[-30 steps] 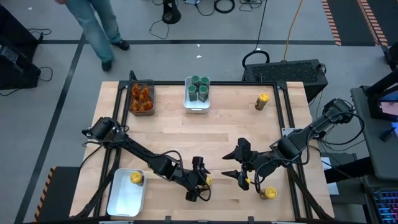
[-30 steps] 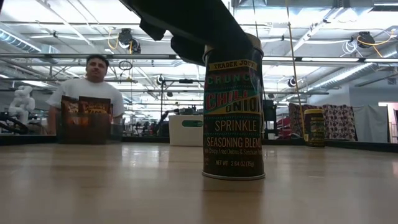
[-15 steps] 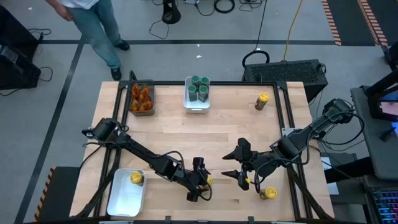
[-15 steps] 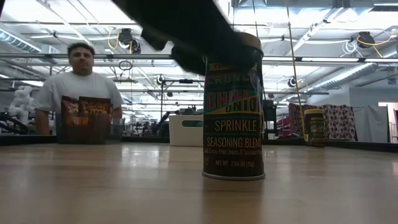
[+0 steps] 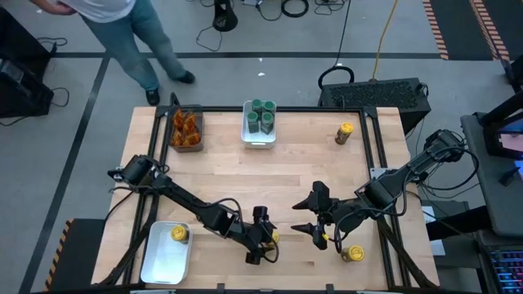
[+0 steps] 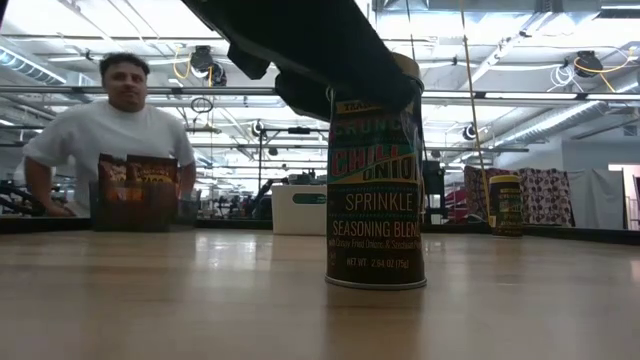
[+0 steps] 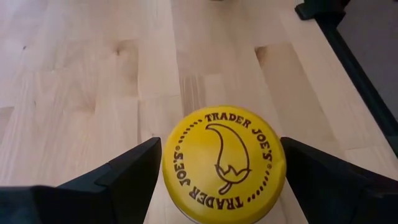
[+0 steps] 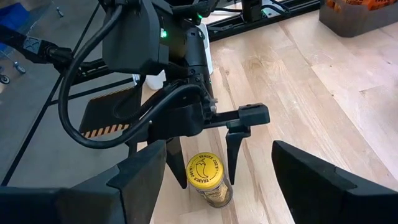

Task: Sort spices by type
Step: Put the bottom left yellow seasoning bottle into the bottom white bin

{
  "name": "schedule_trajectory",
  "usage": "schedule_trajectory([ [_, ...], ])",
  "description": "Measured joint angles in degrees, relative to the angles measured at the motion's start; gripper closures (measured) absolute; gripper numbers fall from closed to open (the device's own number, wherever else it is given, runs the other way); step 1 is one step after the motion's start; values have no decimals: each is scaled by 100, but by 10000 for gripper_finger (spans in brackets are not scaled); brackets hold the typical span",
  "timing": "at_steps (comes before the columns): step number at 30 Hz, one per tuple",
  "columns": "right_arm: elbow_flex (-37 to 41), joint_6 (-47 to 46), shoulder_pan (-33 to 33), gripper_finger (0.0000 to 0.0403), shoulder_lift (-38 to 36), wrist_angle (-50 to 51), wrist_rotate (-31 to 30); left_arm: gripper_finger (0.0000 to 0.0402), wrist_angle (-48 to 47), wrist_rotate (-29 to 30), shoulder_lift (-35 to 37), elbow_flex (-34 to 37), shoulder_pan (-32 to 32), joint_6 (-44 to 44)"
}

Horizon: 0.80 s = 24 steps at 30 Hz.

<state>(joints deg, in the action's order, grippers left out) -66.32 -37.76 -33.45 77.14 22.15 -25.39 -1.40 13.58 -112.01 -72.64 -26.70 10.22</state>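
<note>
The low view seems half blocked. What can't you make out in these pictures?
- Low view: the left gripper hides the jar's lid.
- High view: labels on the green jars are too small.
- Left wrist view: the jar's label is hidden under its own lid.

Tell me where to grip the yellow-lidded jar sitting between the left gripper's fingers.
Grip the yellow-lidded jar on its round side wall just under the lid, coming straight down from above. It stands upright on the table, and the left gripper already has one open finger on each side, so closing there should likely hold it. The right gripper waits open nearby.
</note>
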Motion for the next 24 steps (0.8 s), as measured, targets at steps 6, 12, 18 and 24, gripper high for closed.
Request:
schedule_trajectory([
  [6, 0, -2, 0, 129, 0, 1, -2, 118, 5, 0, 0, 0, 0, 2],
  [12, 0, -7, 0, 129, 0, 1, -2, 159, 4, 6, 0, 0, 0, 126],
  [18, 0, -9, 0, 129, 0, -1, -2, 167, -55, -4, 130, 0, 0, 282],
  [24, 0, -9, 0, 129, 0, -15, -4, 161, -577, 3, 878, -20, -72, 289],
])
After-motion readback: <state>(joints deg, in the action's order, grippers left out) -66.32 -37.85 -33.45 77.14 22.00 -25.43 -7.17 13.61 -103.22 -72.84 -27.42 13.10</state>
